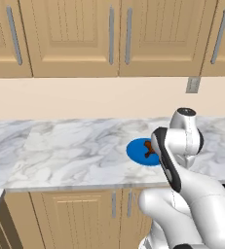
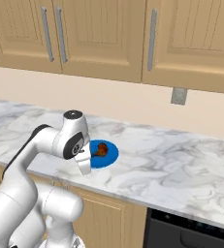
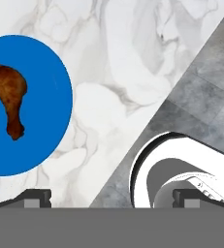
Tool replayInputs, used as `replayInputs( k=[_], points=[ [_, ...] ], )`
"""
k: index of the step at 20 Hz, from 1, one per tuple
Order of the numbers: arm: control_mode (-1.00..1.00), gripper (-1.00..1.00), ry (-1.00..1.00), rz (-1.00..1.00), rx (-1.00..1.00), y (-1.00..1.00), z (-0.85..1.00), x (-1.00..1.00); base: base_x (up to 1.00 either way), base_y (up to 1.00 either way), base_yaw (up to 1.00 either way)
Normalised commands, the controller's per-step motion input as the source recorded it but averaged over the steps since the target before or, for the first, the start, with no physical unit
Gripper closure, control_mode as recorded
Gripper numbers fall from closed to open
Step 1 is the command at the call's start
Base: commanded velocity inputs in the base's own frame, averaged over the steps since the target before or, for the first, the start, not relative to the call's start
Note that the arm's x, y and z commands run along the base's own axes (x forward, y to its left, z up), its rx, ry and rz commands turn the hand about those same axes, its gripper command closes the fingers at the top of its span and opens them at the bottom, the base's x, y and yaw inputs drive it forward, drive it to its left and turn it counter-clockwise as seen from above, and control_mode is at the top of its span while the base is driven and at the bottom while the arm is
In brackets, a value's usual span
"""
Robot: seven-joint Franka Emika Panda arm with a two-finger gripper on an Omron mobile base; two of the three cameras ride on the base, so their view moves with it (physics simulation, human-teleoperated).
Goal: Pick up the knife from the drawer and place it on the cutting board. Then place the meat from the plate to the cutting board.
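Gripper (image 3: pixel 111 198) spread wide, holding nothing, above near counter edge (image 3: pixel 147 121) beside grey tiled floor (image 3: pixel 200 97). Just beyond: round, flat bright blue plate (image 1: pixel 136 151) on marble countertop (image 1: pixel 60 151), carrying curved dark-brown meat (image 3: pixel 7 94). Broad bare veined marble left and right of plate. Farther back: plain beige wall, wall outlet (image 2: pixel 179 96), panelled light-wood upper cabinets (image 1: pixel 75 34) with vertical metal handles.

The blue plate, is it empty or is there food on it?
Not empty. The blue plate on the marble counter has a brown piece of meat lying on it.
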Motion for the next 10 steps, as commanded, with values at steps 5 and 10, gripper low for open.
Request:
replayInputs(
  k=[5,10],
  points=[
    [1.00,-1.00,0.00,0.00,0.00,0.00,0.00,0.00,0.43,0.31,-0.05],
    [1.00,-1.00,0.00,0.00,0.00,0.00,0.00,0.00,0.32,0.20,-0.05]
  ],
)
